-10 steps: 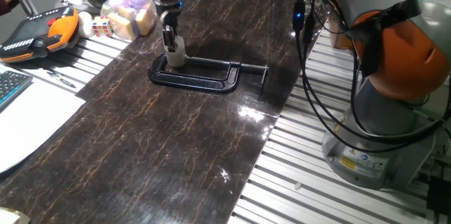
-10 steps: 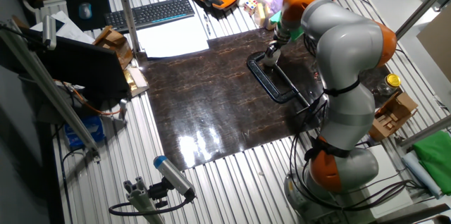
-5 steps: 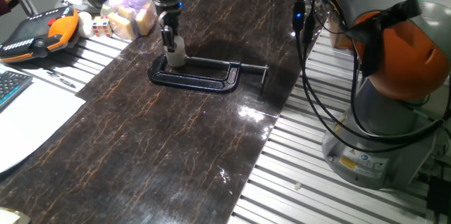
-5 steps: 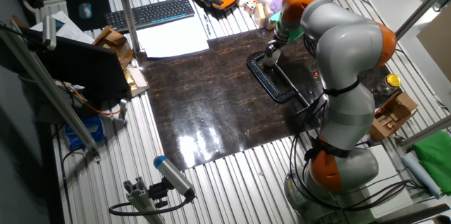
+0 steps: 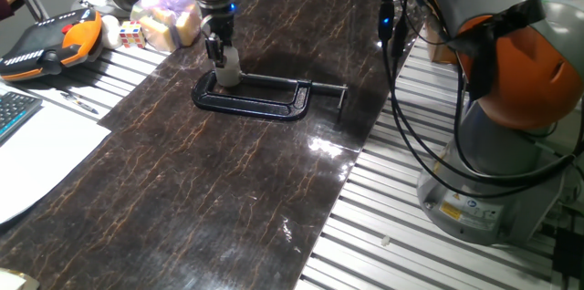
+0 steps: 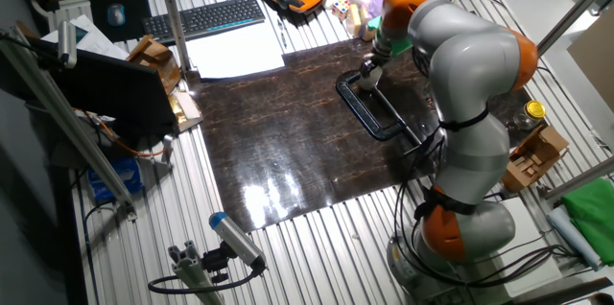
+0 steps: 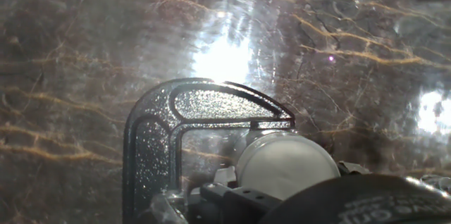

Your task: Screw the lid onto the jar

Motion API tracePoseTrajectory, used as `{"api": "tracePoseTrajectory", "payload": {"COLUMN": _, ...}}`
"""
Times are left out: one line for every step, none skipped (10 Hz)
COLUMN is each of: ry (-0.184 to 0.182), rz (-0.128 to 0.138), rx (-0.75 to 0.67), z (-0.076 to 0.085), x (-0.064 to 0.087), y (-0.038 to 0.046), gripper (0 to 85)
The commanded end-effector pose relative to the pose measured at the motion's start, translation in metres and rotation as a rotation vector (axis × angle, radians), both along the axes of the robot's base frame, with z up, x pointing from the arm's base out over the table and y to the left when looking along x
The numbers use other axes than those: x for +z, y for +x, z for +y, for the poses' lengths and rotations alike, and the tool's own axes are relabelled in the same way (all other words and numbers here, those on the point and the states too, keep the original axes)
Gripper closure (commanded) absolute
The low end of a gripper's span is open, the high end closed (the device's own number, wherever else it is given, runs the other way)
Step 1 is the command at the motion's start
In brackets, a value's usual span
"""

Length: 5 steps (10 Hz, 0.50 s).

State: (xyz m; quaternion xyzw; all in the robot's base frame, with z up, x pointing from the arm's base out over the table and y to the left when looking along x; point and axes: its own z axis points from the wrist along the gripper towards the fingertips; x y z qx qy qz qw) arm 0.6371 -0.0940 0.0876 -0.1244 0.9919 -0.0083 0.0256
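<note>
My gripper point(image 5: 219, 49) has stayed in place over the last second; I read that as easing off after a turn. The jar point(image 5: 227, 68) sits inside the C-clamp point(image 5: 260, 98) frame, the lid point(image 7: 285, 163) on top. Jaw state: partly closed. Thread seating not visible.

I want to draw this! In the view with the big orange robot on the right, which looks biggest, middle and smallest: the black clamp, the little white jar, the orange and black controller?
1. Black clamp, biggest.
2. Orange and black controller, partly cut off by the edge, so unsure.
3. Little white jar, smallest.
</note>
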Motion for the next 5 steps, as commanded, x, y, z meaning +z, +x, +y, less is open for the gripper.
{"api": "tracePoseTrajectory", "payload": {"ry": 0.004, "rz": 0.005, "rx": -0.029, "z": 0.0001, "x": 0.0001, "y": 0.0001, "gripper": 15.7}}
{"api": "tracePoseTrajectory", "payload": {"ry": 0.008, "rz": 0.011, "rx": -0.055, "z": 0.0001, "x": 0.0, "y": 0.0001, "gripper": 15.7}}
{"api": "tracePoseTrajectory", "payload": {"ry": 0.011, "rz": 0.015, "rx": -0.088, "z": 0.0002, "x": -0.0001, "y": 0.0, "gripper": 15.3}}
{"api": "tracePoseTrajectory", "payload": {"ry": 0.012, "rz": 0.015, "rx": -0.114, "z": 0.0003, "x": -0.0002, "y": 0.0, "gripper": 15.3}}
{"api": "tracePoseTrajectory", "payload": {"ry": 0.009, "rz": 0.014, "rx": -0.149, "z": 0.0001, "x": -0.0001, "y": 0.0, "gripper": 15.3}}
